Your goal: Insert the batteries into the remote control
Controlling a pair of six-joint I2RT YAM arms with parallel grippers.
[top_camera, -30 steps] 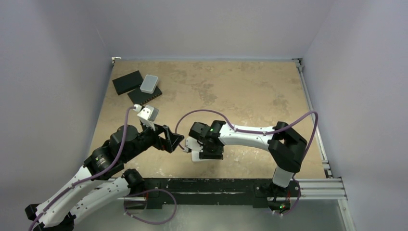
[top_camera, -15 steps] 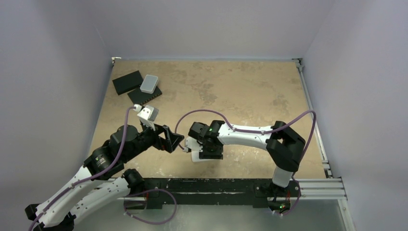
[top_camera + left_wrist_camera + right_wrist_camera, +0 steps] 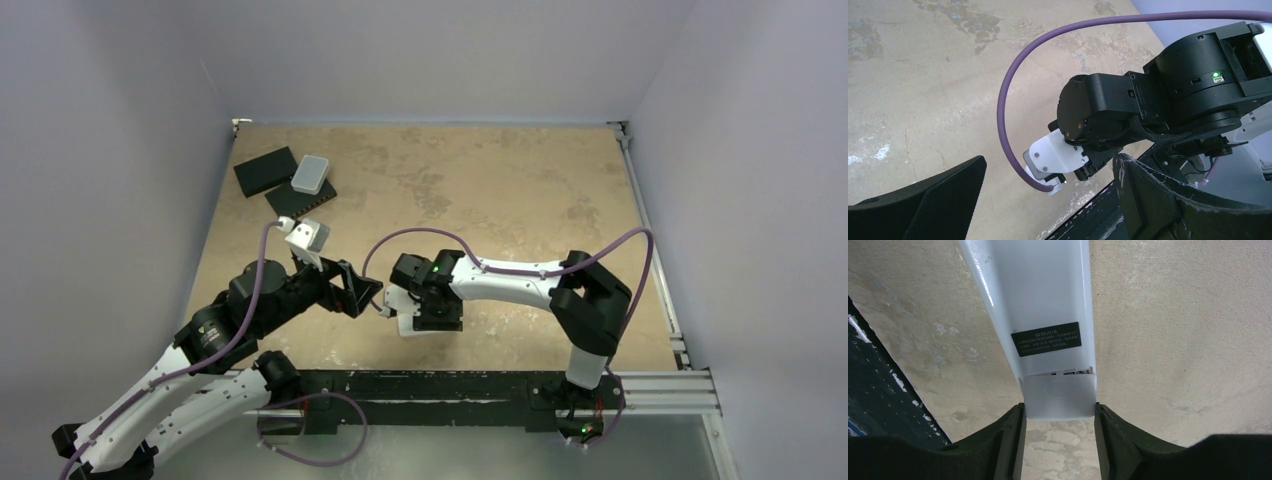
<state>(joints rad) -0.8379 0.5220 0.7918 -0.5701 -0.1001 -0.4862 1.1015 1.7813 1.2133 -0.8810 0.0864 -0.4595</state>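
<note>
small white rectangular plastic remote control (image 3: 1040, 295), lying back-up near the front middle of the tan mottled table (image 3: 500, 180); whether it rested on the surface or was held just above it could not be told. its plain back, with a small dark printed label (image 3: 1046, 339), faced the right wrist camera. the right gripper (image 3: 1059, 412) was clamped on the remote's near end, with a black finger (image 3: 1008, 440) against each long side at the sliding battery cover (image 3: 1059, 399). a thin strip of print showed at the cover's seam, so the grip probably served to draw the cover back and expose the battery bay. the left gripper (image 3: 1050, 172) was just beside the right one and turned toward it, its jaws wide apart and empty, probably waiting to steady the remote or fetch a cell.

only the right wrist view showed the label, the seam and the finger contact. the overhead view showed only a white sliver of the remote under the right arm's black wrist housing (image 3: 437, 300), but it gave the layout: the two grippers met near the front edge, and a light grey rounded box (image 3: 311, 173) lay among flat black slabs (image 3: 262, 170) in the far left corner. the left wrist view showed that housing and a looping purple cable (image 3: 1008, 100), and only a bit of the remote. the batteries appeared in no view.
</note>
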